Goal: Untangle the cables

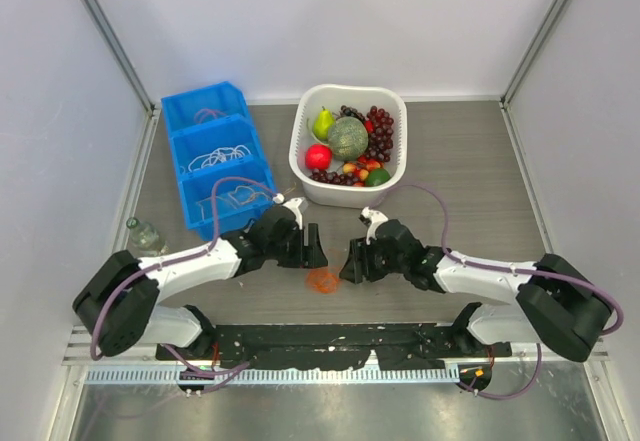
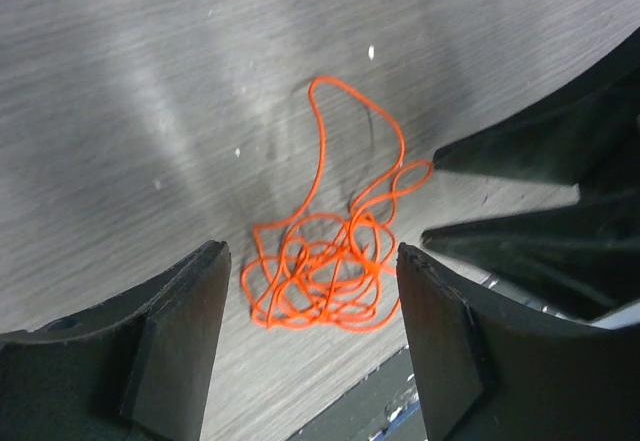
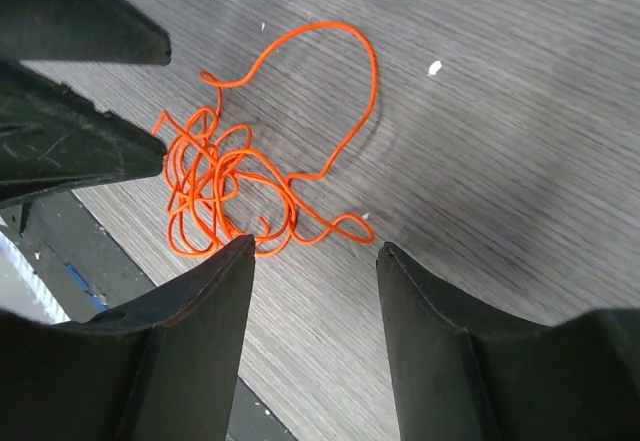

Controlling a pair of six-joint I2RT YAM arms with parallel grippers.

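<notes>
A tangled orange-red cable (image 1: pixel 322 281) lies in a small knot of loops on the grey table between my two grippers. It shows in the left wrist view (image 2: pixel 325 271) with one long loop running away from the knot, and in the right wrist view (image 3: pixel 230 186). My left gripper (image 1: pixel 310 246) is open and empty, its jaws on either side of the knot (image 2: pixel 312 261). My right gripper (image 1: pixel 350 261) is open and empty just right of the knot (image 3: pixel 315 246). White cables (image 1: pixel 220 157) lie in the blue bin.
A blue three-part bin (image 1: pixel 237 133) stands at the back left. A white basket (image 1: pixel 300 146) of toy fruit stands behind the grippers. A clear bottle (image 1: pixel 143 234) lies at the left edge. A black rail (image 1: pixel 330 341) runs along the near edge.
</notes>
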